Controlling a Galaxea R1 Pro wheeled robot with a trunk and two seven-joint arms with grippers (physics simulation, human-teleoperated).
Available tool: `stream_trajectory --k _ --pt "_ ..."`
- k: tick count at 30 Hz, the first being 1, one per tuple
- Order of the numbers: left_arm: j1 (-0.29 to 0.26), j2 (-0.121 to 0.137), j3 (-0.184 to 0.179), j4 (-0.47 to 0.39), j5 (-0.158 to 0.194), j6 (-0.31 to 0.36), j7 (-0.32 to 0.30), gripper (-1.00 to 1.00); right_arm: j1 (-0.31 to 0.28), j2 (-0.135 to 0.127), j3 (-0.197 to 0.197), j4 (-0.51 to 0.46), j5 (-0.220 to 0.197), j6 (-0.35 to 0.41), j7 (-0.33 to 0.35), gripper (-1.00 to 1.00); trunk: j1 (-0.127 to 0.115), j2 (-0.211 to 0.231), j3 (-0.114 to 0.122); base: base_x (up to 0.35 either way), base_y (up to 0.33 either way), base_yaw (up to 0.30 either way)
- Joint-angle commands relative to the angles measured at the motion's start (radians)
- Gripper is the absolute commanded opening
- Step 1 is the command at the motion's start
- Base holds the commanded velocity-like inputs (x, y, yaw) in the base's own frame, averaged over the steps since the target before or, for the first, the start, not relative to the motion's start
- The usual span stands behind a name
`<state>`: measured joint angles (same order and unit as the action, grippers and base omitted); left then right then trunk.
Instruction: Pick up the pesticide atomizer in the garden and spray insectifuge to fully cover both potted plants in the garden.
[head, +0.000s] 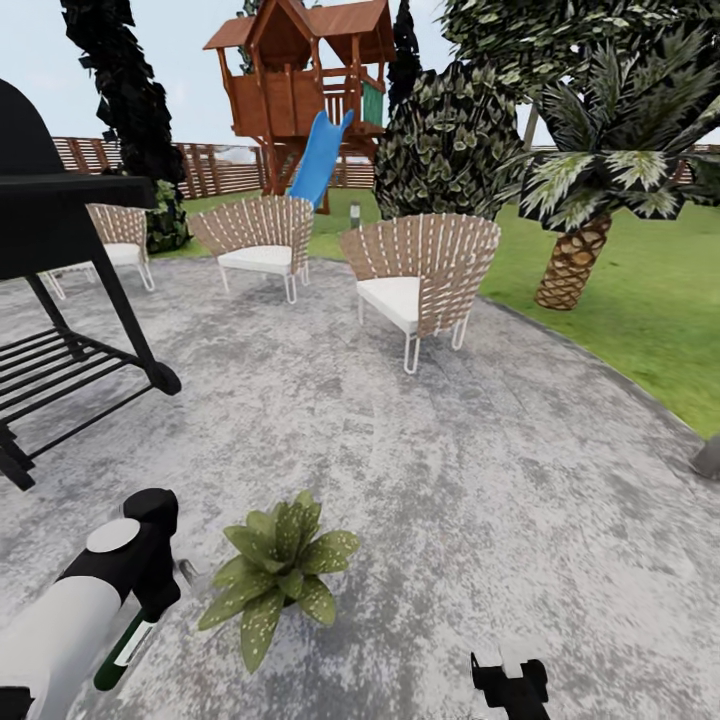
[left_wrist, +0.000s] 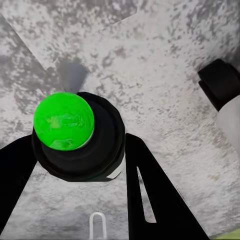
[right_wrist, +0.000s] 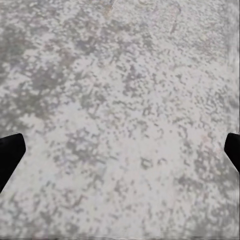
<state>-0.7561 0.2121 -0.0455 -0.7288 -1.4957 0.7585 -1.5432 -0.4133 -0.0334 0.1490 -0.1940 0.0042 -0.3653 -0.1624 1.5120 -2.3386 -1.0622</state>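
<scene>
The pesticide atomizer (head: 124, 650), a dark green bottle with a white label, hangs from my left gripper (head: 150, 600), which is shut on it at the lower left of the head view. Seen end-on in the left wrist view, the atomizer (left_wrist: 64, 121) is a black round body with a bright green end, held between the black fingers (left_wrist: 150, 195). The broad-leaved potted plant (head: 278, 575) stands on the grey stone patio just right of the bottle, its pot hidden under the leaves. My right gripper (head: 510, 685) is open over bare stone, its fingertips (right_wrist: 9, 155) far apart. The spikier plant is out of view.
A black grill (head: 60, 230) on a stand fills the left side. Wicker chairs (head: 425, 270) stand ahead on the patio, with lawn (head: 640, 300), a palm (head: 580, 250) and a wooden playhouse (head: 300, 80) behind. A grey object (head: 708, 457) sits at the right edge.
</scene>
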Motion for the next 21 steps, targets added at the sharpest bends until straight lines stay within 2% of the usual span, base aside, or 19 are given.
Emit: stream_trajectory --k 1,6,14,18,21 --pt "0.001 0.001 -0.006 -0.001 -0.006 0.01 -0.009 -1.0 -0.001 0.0 0.008 0.001 0.0 -0.001 -0.008 1.0 0.0 0.0 -0.001 0.0 0.001 -0.294" --pt "0.001 0.003 0.001 -0.001 -0.005 0.011 -0.009 -1.0 -0.001 -0.001 0.008 0.001 0.0 -0.001 -0.008 1.0 0.0 0.0 -0.001 -0.017 0.004 -0.245" --pt "0.001 0.003 -0.002 -0.001 -0.006 0.012 -0.009 -1.0 -0.001 -0.005 0.008 0.002 0.002 -0.001 -0.008 1.0 0.0 0.0 -0.001 -0.123 0.202 -0.019" --pt "0.0 0.002 -0.002 -0.002 -0.006 0.012 -0.009 -1.0 -0.001 -0.004 0.007 0.001 0.0 -0.001 -0.009 1.0 0.0 0.0 -0.001 -0.001 0.018 -0.012" --pt "0.0 0.003 0.0 -0.003 -0.005 0.013 -0.009 -1.0 -0.001 -0.003 0.007 0.001 -0.001 -0.001 -0.008 1.0 0.0 0.0 -0.001 0.0 0.001 -0.228"
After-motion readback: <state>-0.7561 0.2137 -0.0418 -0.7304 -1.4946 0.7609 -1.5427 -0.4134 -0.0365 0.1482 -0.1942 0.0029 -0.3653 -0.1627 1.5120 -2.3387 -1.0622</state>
